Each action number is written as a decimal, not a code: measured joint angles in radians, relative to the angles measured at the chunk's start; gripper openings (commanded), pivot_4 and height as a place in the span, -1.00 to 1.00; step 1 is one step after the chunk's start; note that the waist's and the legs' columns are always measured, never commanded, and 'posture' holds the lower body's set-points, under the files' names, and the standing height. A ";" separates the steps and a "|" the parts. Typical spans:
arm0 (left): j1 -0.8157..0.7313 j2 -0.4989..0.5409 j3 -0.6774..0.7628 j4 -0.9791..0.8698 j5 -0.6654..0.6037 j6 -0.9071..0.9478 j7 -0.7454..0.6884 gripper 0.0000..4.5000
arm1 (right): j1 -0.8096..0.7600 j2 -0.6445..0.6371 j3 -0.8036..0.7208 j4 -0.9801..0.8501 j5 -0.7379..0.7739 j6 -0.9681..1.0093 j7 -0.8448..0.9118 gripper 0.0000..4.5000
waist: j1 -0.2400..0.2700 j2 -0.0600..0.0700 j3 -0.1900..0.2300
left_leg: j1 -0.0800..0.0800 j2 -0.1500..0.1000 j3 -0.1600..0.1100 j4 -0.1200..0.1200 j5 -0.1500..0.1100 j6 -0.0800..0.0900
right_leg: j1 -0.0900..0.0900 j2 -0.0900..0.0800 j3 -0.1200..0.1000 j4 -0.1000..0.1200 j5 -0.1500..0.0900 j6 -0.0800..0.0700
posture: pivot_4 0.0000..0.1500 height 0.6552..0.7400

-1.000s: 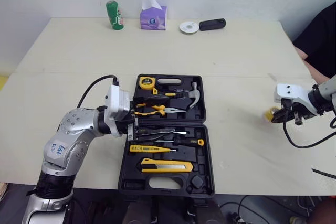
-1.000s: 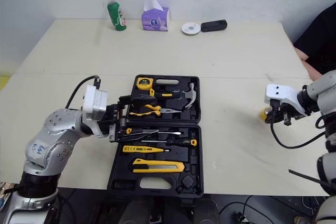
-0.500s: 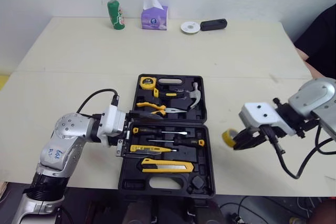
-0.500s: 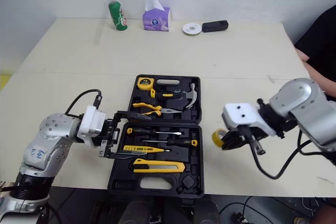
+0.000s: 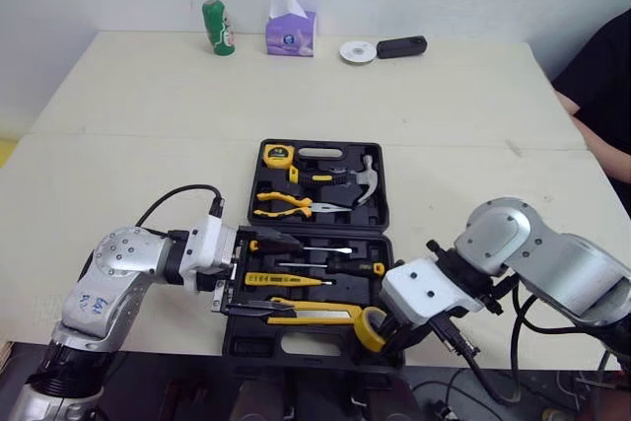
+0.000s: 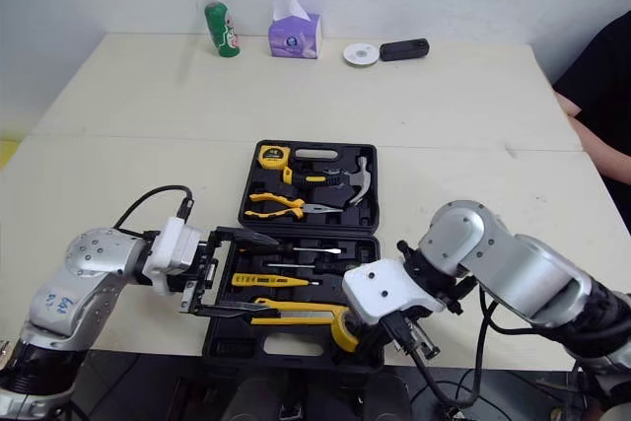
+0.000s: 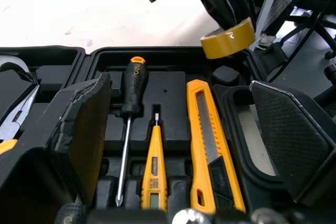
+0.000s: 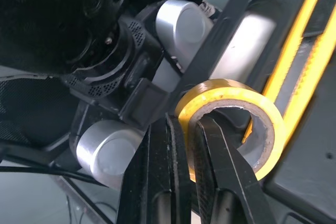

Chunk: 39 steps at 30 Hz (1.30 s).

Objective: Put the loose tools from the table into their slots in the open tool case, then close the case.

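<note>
Right gripper (image 5: 386, 330) has the tape (image 5: 373, 327) pinched by its rim, hanging just over the case's (image 5: 385, 184) front-right corner pocket, while the left gripper (image 5: 268, 276) gapes wide at the left edge.

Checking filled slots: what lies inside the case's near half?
Seen in the tool case: a flat screwdriver, a second screwdriver, a tester pen and a utility knife. The tape roll held by the right end effector hides the near right corner.
</note>
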 measured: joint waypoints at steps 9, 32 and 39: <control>0.070 0.018 0.024 -0.081 -0.023 0.065 0.047 1.00 | -0.012 0.047 0.078 0.011 -0.081 -0.004 0.001 -0.98 | -0.001 0.000 0.000 | 0.000 0.000 0.000 0.000 0.000 0.000 | 0.000 0.000 0.000 0.000 0.000 0.000 | 1.00 1.00; 0.107 0.036 0.052 -0.107 -0.040 0.061 0.077 1.00 | -0.022 0.020 0.141 0.027 -0.201 -0.022 0.030 -0.98 | 0.001 -0.001 0.000 | 0.000 0.000 -0.001 0.000 -0.001 0.000 | 0.001 0.000 0.000 -0.001 0.000 0.000 | 1.00 1.00; 0.120 0.029 0.052 -0.107 -0.041 0.045 0.082 1.00 | -0.022 0.020 0.142 0.027 -0.200 -0.021 0.030 -0.98 | 0.002 -0.001 -0.001 | 0.000 0.000 -0.001 0.000 -0.001 0.000 | 0.001 0.000 0.000 -0.001 0.000 0.000 | 1.00 1.00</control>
